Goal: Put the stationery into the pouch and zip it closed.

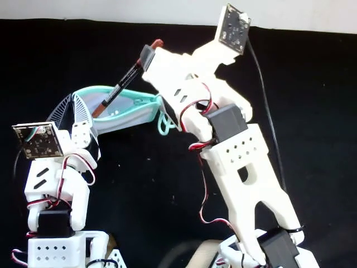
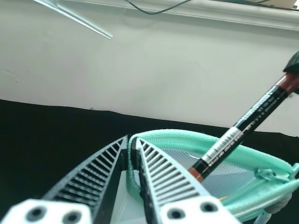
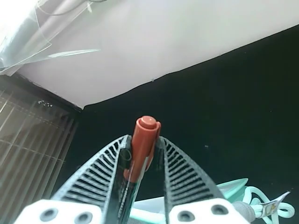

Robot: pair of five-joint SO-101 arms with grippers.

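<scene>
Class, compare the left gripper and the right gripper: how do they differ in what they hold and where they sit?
The left gripper pinches the mint rim of the pouch; the right gripper clamps the pen near its red cap. The left gripper sits at the pouch itself; the right gripper is off it, at the pen's outer end. Both are shut.

Left arm [image 1: 56, 181]: low, near left, wrist angled forward.
Left gripper [image 1: 75, 109]: fingers clamped on pouch [image 1: 134, 111] rim.
Right arm [image 1: 251, 145]: stretched far forward, leaning left.
Right gripper [image 1: 146, 56]: raised, fingers pinching pen [image 1: 119, 88] near its cap.
</scene>
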